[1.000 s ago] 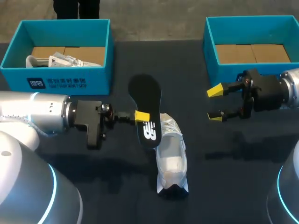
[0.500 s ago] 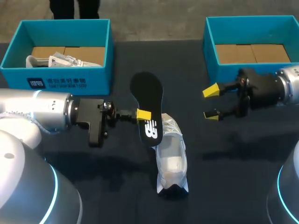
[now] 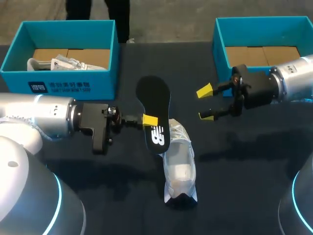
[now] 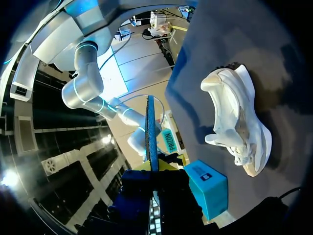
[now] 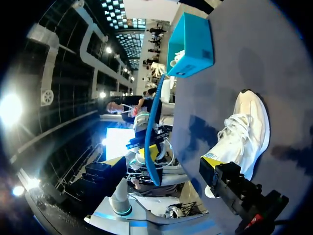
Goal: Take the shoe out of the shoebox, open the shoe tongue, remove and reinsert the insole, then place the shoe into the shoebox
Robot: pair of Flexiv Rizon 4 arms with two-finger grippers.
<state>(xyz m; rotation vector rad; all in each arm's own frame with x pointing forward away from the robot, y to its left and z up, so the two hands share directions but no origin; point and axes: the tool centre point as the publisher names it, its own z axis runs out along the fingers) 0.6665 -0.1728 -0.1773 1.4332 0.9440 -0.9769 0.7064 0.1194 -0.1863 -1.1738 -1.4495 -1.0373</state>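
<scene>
Clamping insole, left hand; long axis fore-aft (right hand spread, empty).

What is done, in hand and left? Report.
Done: the white shoe lies on the table, and the insole is out of it. In hand: left gripper shut on the insole; right gripper open, empty. Left: reinsert the insole, box the shoe.

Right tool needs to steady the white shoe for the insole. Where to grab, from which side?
Probably the white shoe at mid-body, from the open right tool's own side: that flank is bare, while the insole held by the left tool hangs over its laced end.
</scene>
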